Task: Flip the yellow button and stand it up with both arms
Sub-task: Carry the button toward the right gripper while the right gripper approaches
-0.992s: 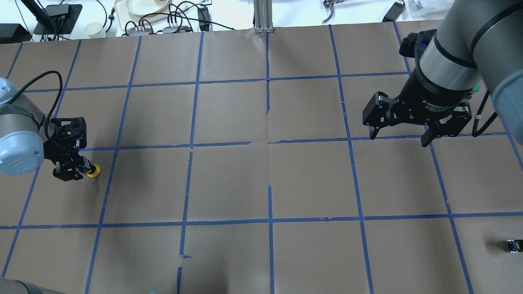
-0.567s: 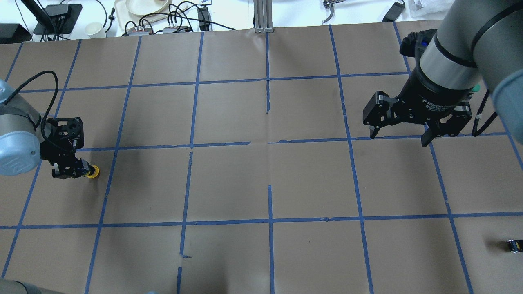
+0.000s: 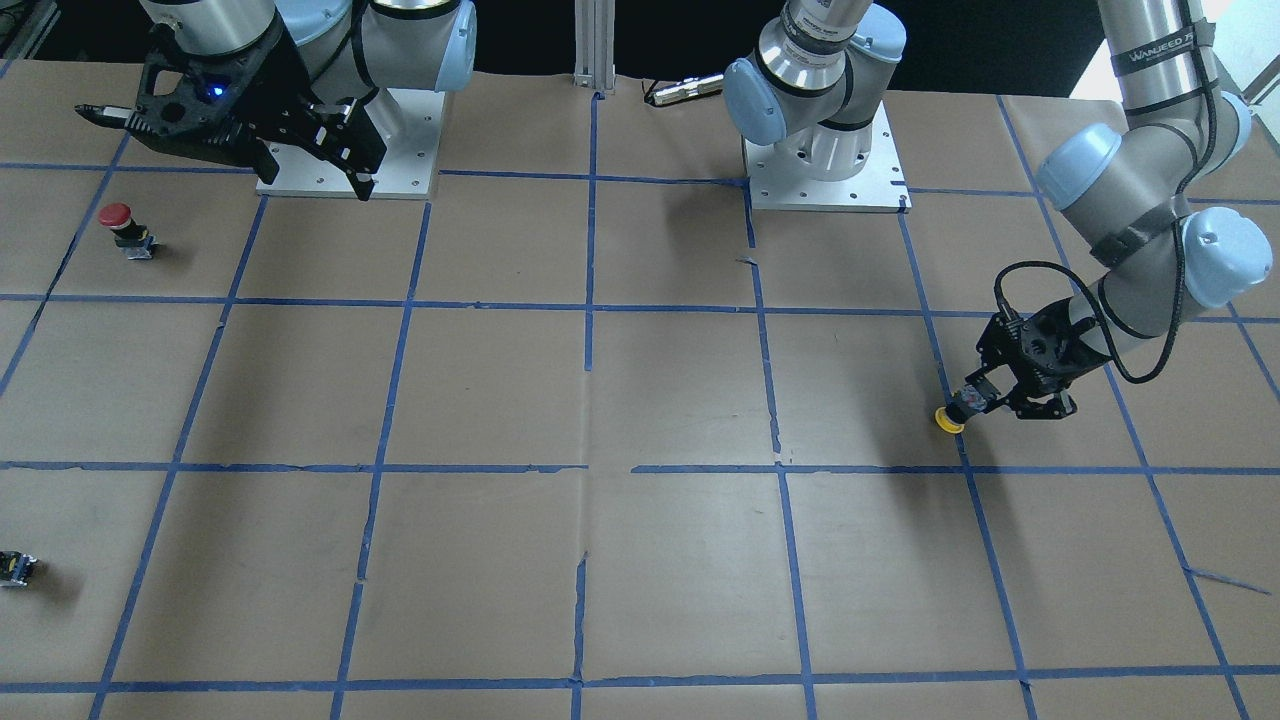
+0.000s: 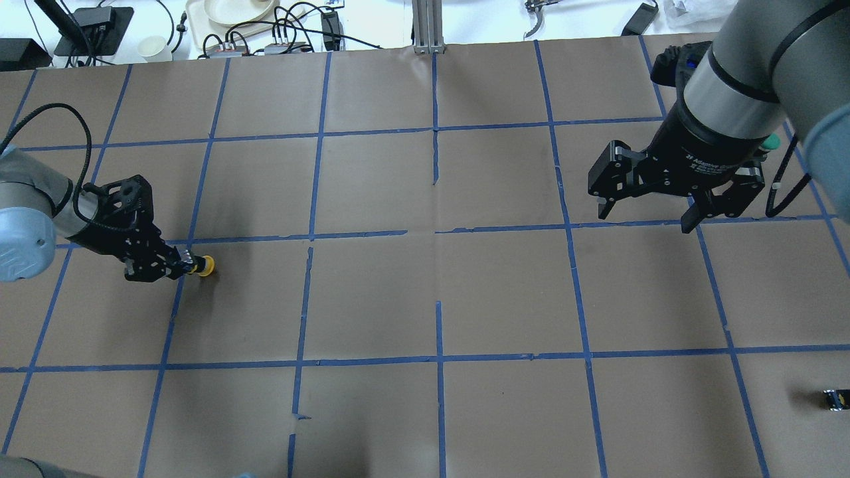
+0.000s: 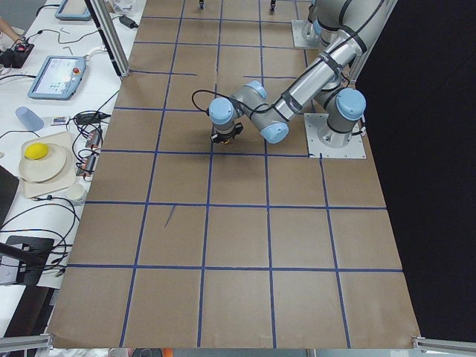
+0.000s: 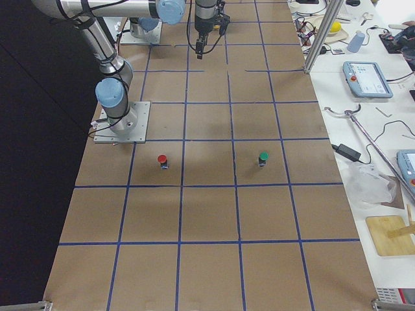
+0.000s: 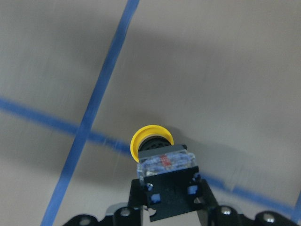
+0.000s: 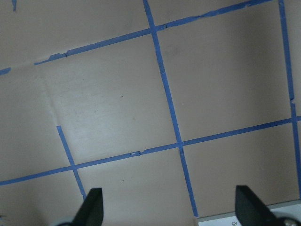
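Note:
The yellow button (image 4: 207,265) has a round yellow cap and a short clear and black body. My left gripper (image 4: 186,267) is shut on its body and holds it low over the brown paper, at the left of the table. The cap points away from the gripper, toward the table's middle. The left wrist view shows the cap (image 7: 150,138) just ahead of the fingers (image 7: 141,194). It also shows in the front view (image 3: 944,420). My right gripper (image 4: 644,220) hangs open and empty above the far right of the table; its wrist view shows only paper and tape between the fingertips (image 8: 92,207).
A red-capped button (image 3: 118,225) stands near the right arm's base. A green-capped button (image 6: 263,157) stands well apart from it, toward the far edge. The red-capped button's small dark body shows at the near right edge. Blue tape lines grid the paper. Cables and dishes lie beyond the far edge.
My left gripper has moved to the right with the yellow button in it and turned a little. The right gripper has shifted slightly and stays open.

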You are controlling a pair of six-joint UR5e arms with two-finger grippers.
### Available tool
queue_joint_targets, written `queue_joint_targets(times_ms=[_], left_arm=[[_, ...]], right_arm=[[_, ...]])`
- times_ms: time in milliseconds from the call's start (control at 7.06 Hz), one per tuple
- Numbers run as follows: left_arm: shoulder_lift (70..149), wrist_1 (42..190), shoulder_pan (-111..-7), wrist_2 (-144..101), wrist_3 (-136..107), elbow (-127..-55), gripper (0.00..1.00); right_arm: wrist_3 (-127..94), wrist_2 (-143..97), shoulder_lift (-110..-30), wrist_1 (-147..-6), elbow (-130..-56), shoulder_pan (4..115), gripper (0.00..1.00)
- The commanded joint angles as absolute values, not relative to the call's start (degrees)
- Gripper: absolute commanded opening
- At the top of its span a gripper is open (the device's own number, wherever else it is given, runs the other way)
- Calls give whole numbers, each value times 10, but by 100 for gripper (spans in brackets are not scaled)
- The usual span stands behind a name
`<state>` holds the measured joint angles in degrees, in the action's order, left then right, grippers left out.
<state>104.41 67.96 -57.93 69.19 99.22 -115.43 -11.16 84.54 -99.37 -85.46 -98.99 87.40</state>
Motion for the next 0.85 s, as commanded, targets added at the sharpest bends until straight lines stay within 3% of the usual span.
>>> queue_joint_targets(times_ms=[0,425,708], left_arm=[[1056,804,-587,513,968,-1182,17],[1060,954,-649,292,944,-1210,17],[1061,979,-751,114,942,-1232,17]], right_arm=[[-131,692,-985,-854,-971,835,100],[-136,535,-962,-845,-971,773,100],[-175,497,-931,-831,-972,767,100]])
